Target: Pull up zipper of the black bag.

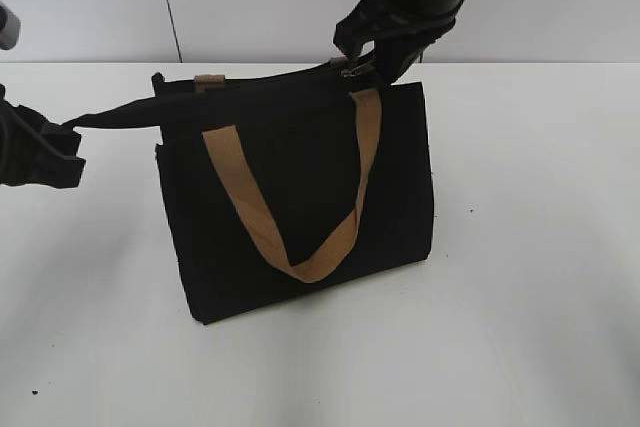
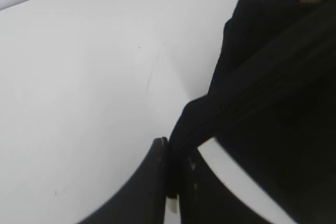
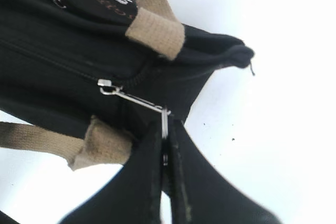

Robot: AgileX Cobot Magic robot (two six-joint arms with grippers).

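The black bag (image 1: 300, 197) stands upright on the white table, its tan strap handle (image 1: 300, 207) hanging down the front. My right gripper (image 1: 360, 59) is at the bag's top right corner, shut on the silvery zipper pull tab (image 3: 137, 100), which stretches from the slider to my fingertips (image 3: 165, 124). My left gripper (image 1: 65, 142) is at the left, shut on a black fabric tail (image 2: 197, 124) at the end of the bag's top edge, holding it taut away from the bag. The bag's side (image 2: 273, 77) fills the right of the left wrist view.
The white table (image 1: 520, 297) spreads around the bag. A pale wall with a dark vertical seam (image 1: 168, 2) stands behind. A second tan strap tab (image 1: 208, 82) shows at the bag's top rear edge.
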